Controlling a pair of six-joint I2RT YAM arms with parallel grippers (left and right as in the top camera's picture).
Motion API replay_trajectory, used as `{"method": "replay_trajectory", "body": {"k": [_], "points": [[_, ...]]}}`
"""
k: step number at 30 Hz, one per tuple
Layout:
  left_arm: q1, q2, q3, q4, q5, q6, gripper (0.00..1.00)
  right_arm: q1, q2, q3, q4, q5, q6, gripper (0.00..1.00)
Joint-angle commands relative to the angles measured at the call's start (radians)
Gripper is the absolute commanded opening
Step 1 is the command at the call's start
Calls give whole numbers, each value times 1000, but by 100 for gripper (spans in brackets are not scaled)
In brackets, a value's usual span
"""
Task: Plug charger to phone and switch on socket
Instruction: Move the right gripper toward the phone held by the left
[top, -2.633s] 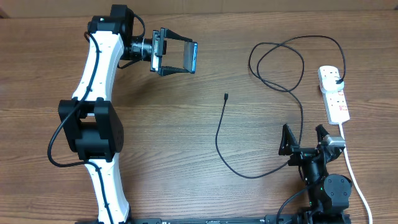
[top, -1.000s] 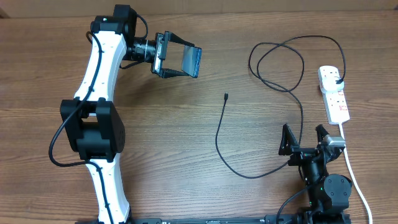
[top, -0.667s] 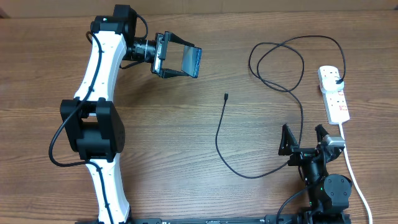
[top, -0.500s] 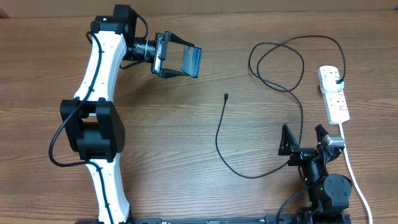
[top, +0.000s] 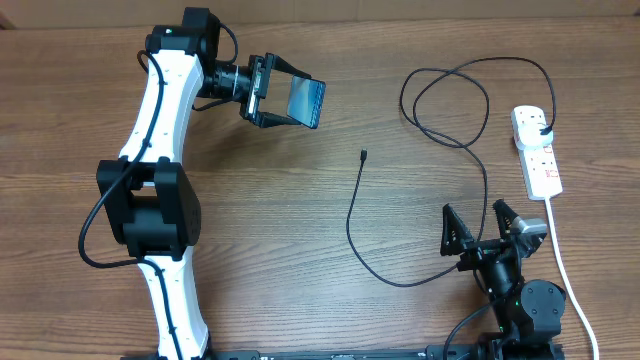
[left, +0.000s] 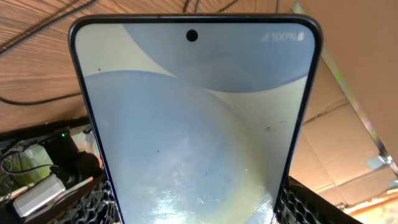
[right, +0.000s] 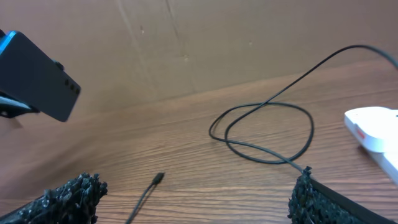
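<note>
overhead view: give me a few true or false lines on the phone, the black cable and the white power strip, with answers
1. The left gripper is clamped on the slim light-blue-screened smartphone. True.
2. The small connector tip of the thin black charger cable is plugged into the smartphone. False: the tip lies on the brown wooden table, well apart from the smartphone.
3. The right gripper is shut on the charger cable. False: its jaws are open and hold nothing.
4. The charger cable's far end reaches the elongated white power strip. True.
5. The smartphone's screen is dark. False: it is lit, and the left wrist view shows 100% at its top.
</note>
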Motion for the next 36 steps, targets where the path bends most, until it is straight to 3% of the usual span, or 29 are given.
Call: {"method": "replay_trajectory", "body": {"k": [1,8,14,27,33,36], "points": [[-7,-3,30,-2,-22,-23,23,5,-7,43,3,-19,42,100],[-7,-3,30,-2,-113,-26,21,5,113,143,-2,-45,71,100],[-12,-3,30,-2,-212,-34,21,5,366,281,2,-138,72,100],[-47,-3,30,2,-462,-82,22,5,986,687,-24,-608,72,100],[-74,-3,30,2,-478,-105,22,3,1146,722,-12,-697,72,100],[-90,-3,30,6,-487,-112,22,4,1194,722,-9,-697,157,100]]}}
